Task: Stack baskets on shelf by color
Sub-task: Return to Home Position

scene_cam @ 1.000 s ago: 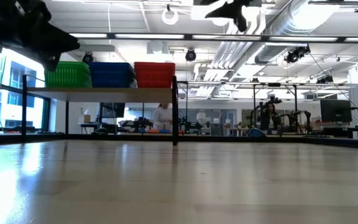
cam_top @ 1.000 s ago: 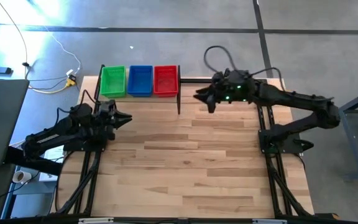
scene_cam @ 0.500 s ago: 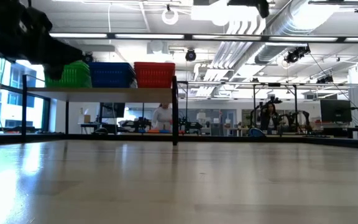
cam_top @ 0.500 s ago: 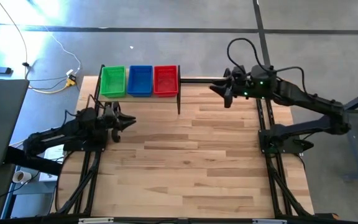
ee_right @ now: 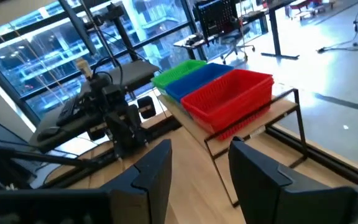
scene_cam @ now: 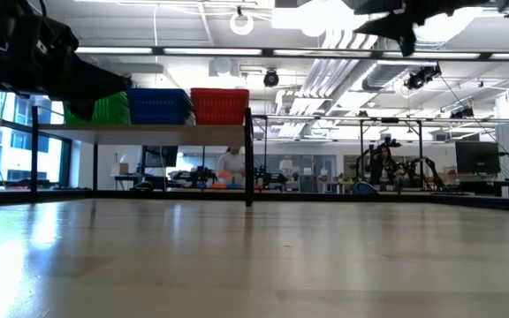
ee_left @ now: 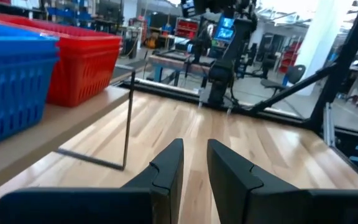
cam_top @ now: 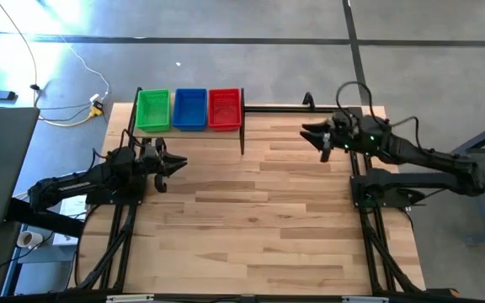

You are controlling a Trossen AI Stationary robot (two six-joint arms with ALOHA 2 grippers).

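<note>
Green (cam_top: pixel 152 110), blue (cam_top: pixel 189 109) and red (cam_top: pixel 224 108) baskets stand side by side, bottoms down, on the shelf (scene_cam: pixel 166 132) at the table's far left corner. The green one is at the left and the red one at the right. My left gripper (cam_top: pixel 181 162) (ee_left: pixel 194 146) hovers level just near of the shelf. Its fingers are a narrow gap apart with nothing between them. My right gripper (cam_top: pixel 304 130) (ee_right: pixel 201 146) hangs open and empty in the air at the table's far right, pointing toward the shelf.
The shelf's black corner post (cam_top: pixel 242 139) stands on the wooden table. A black rail (cam_top: pixel 280 108) runs along the far edge. Bare tabletop (cam_top: pixel 251 210) stretches across the middle and near side. Beyond the table, a person (scene_cam: pixel 231 166) is in the room.
My right gripper has drawn back from beside the shelf toward the table's right edge, still open and empty. My left gripper has sunk slightly and tipped to level near the shelf. The baskets have not moved.
</note>
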